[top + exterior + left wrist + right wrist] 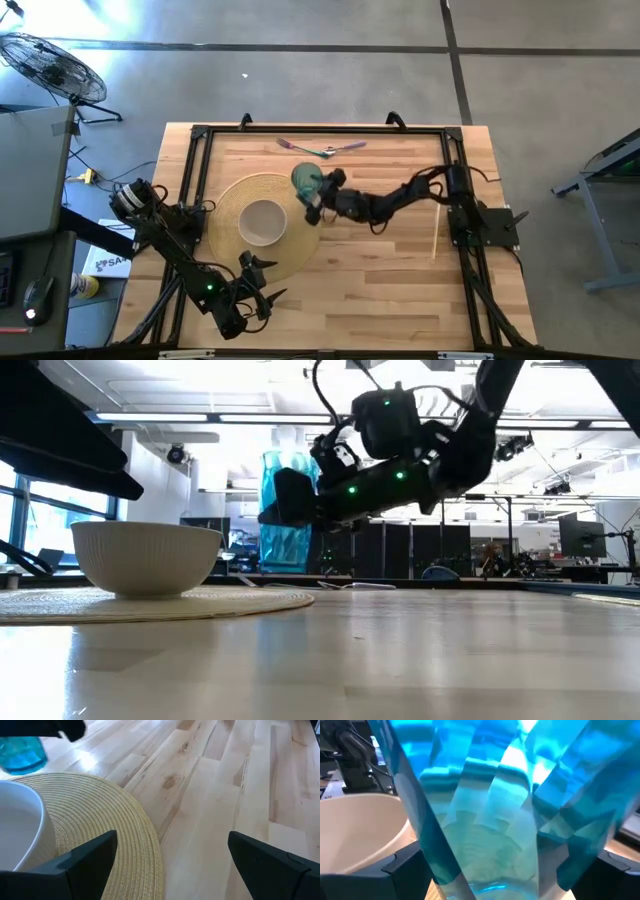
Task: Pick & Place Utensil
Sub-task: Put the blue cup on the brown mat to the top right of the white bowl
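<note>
High view: right tool (312, 200) is reaching across the wooden surface (380, 280) to the edge of the round woven mat (225, 215), its fingers standing wide around a blue-green faceted glass (305, 180); a white bowl (263, 222) is sitting at the mat's middle, just beside the glass. Utensils (322, 149) are lying together near the far edge of the surface, well apart from both tools; a thin wooden stick (437, 228) is lying by the right arm's base. Left tool (262, 288) is waiting near the front edge, fingers spread, holding nothing. Low view: bowl (147, 559) is resting on the mat (220, 601); the glass (286, 510) is showing upright behind the right arm's dark tool (285, 500); whether it is lifted cannot be told. Left wrist view: open fingers (85, 857) are hovering over bare wood and the mat's rim (115, 825). Right wrist view: the glass (490, 820) is filling the gap between the fingers (407, 867), bowl (360, 835) alongside
</note>
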